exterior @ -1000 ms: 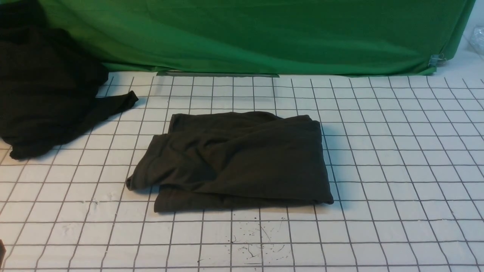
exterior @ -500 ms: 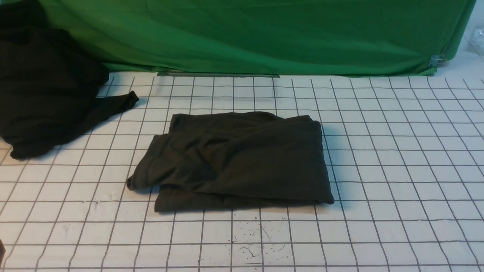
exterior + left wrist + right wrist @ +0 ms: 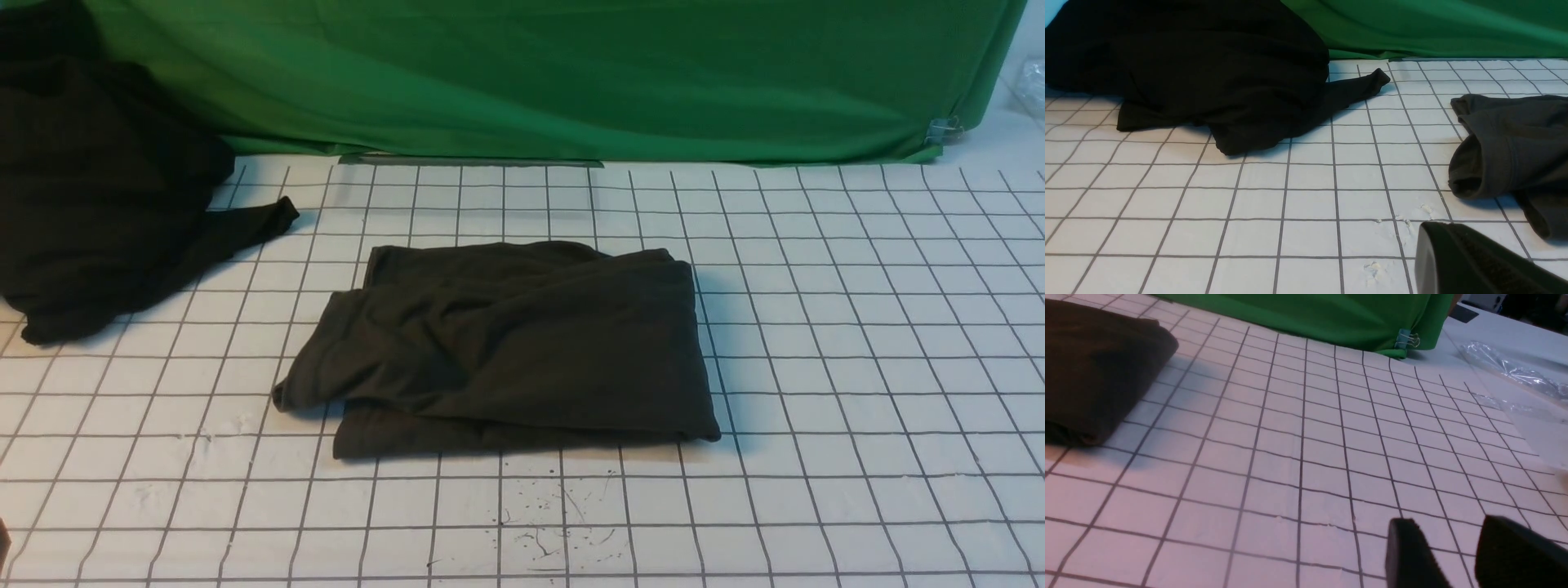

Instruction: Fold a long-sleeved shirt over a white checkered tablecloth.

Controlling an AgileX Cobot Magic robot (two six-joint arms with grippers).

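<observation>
- No text, label, brand, number or sign can be read in any view.
- No print or neck label is shown on the folded shirt (image 3: 506, 347); only plain dark fabric is seen.
- Only a dark grid and scuff marks are borne by the tablecloth (image 3: 857, 343), at 6 o'clock of the shirt.

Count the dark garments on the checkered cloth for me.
2: the folded long-sleeved shirt at the centre, and a blacker garment heap at the far left. More may lie inside the heap.
</observation>
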